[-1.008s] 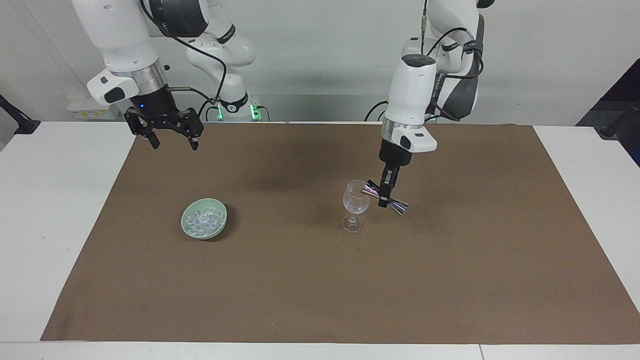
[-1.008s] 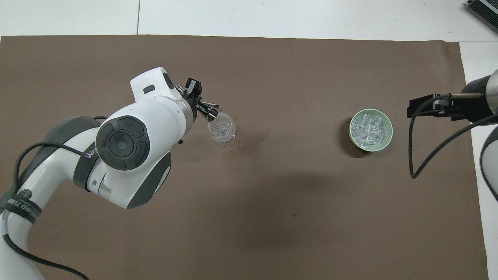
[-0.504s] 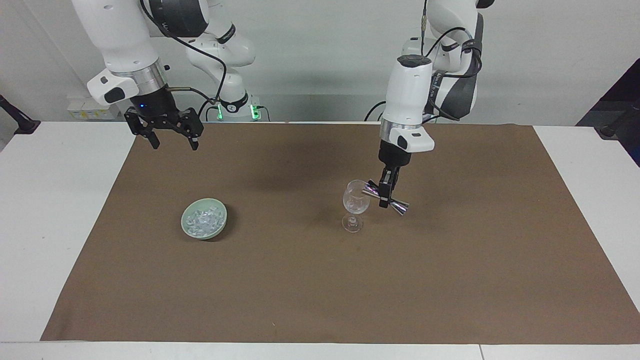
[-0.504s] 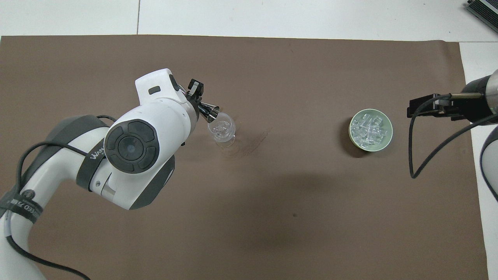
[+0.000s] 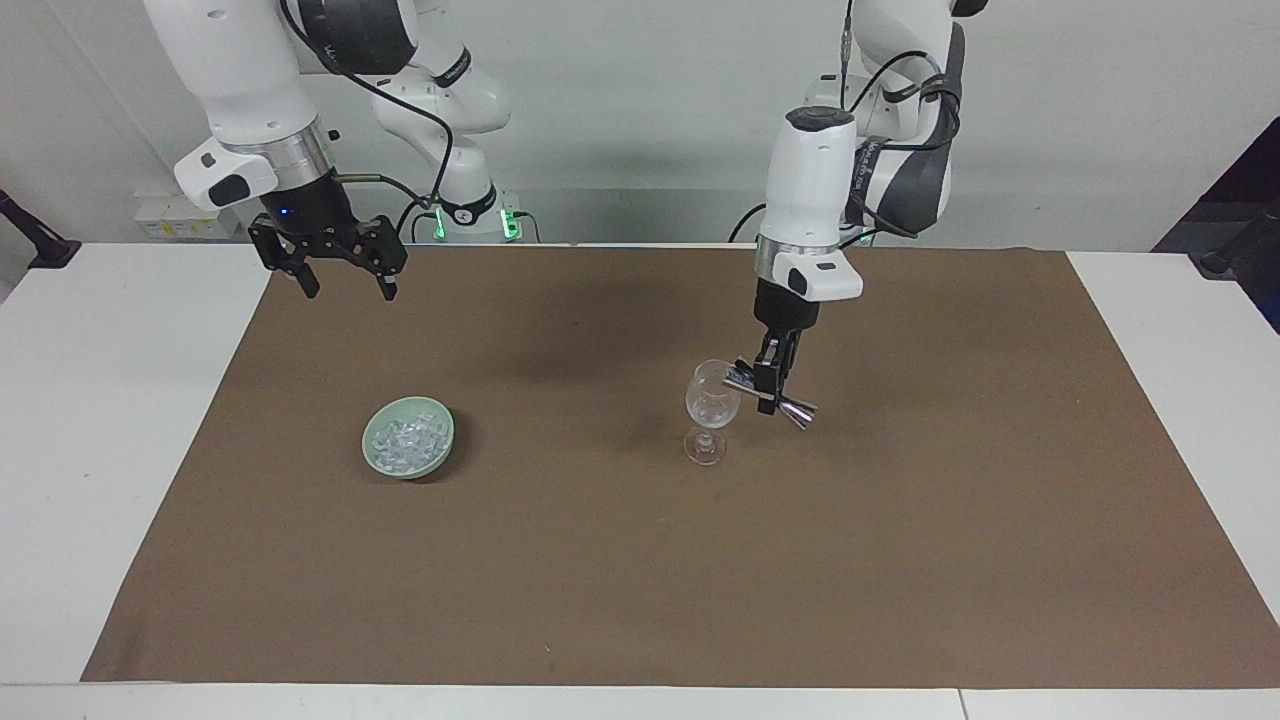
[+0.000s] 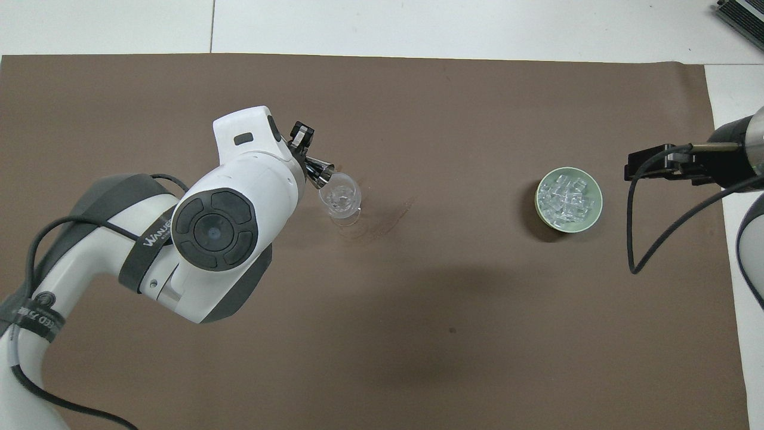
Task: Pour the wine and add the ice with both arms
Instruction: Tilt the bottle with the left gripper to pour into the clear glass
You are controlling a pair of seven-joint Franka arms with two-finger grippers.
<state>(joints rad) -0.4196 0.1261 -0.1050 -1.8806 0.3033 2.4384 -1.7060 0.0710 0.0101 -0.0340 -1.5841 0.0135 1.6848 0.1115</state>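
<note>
Facing view, item one: we log the left gripper point(image 5: 771, 381), clamped at the waist of a steel jigger point(image 5: 770, 393). The jigger's long axis lies tilted, its lower mouth at the rim of the wine glass point(image 5: 711, 404); the glass stands just beside the tool, toward the right arm's end of the table.

Item two: the ice point(image 5: 406, 441), small clear chunks heaped in a pale green dish point(image 5: 443, 447), well apart from the glass and on the mat toward the right arm's end.

Item three: the right gripper point(image 5: 340, 285), fingers spread, empty, waiting over the mat's edge close to the robots. We judge it the nearer arm for the ice.

Item four: a brown mat point(image 5: 640, 560) covers a white table point(image 5: 90, 420); a plain pale wall point(image 5: 620, 110) rises at the robots' end.
</note>
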